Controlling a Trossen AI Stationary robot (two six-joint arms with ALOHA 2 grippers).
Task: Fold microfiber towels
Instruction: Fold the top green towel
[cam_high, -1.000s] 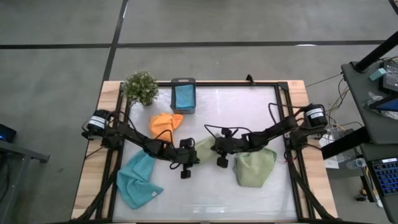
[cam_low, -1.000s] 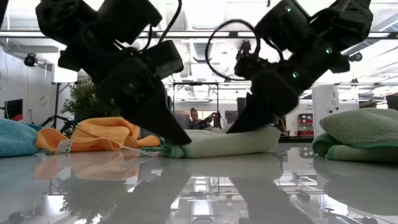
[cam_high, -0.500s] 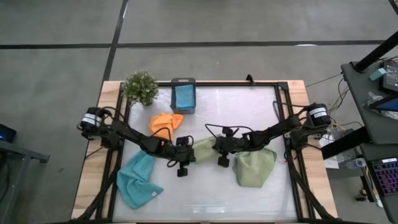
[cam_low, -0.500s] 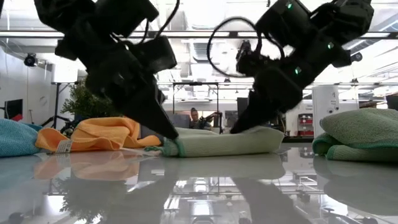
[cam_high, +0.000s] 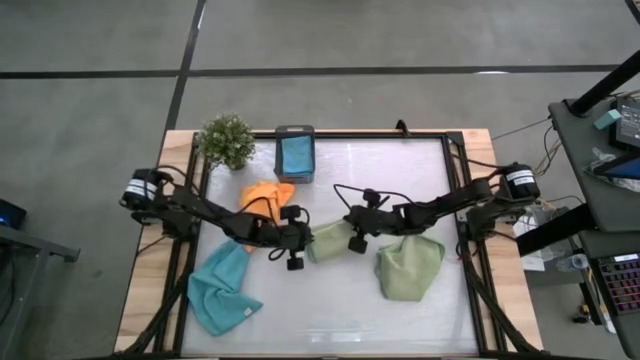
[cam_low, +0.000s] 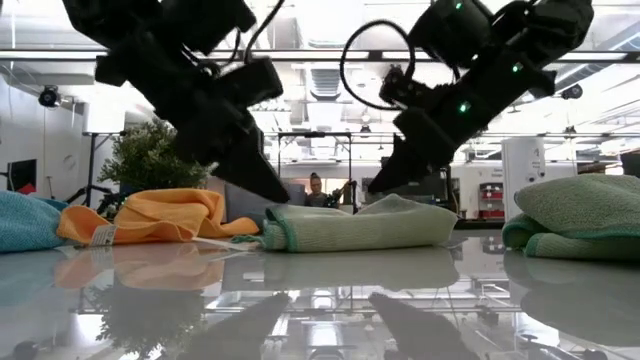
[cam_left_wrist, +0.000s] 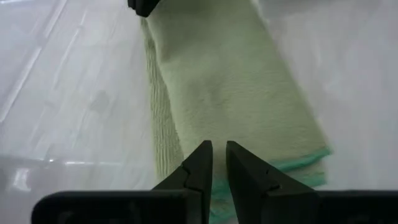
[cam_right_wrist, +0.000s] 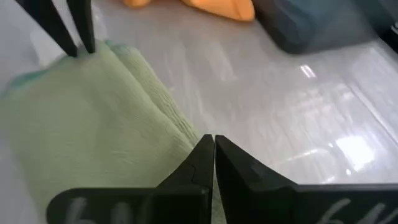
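The sage green towel (cam_low: 355, 226) lies folded on the table (cam_high: 330, 310). Both the left claw (cam_low: 280, 195) and right claw (cam_low: 377, 187) (nearly closed, empty) should be lifted straight, leaving folds undisturbed.

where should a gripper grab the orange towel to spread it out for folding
Probably by an outer corner, such as the one carrying the small white tag. The orange towel lies bunched up, so its middle would only lift as a lump. Come down from above on that edge.
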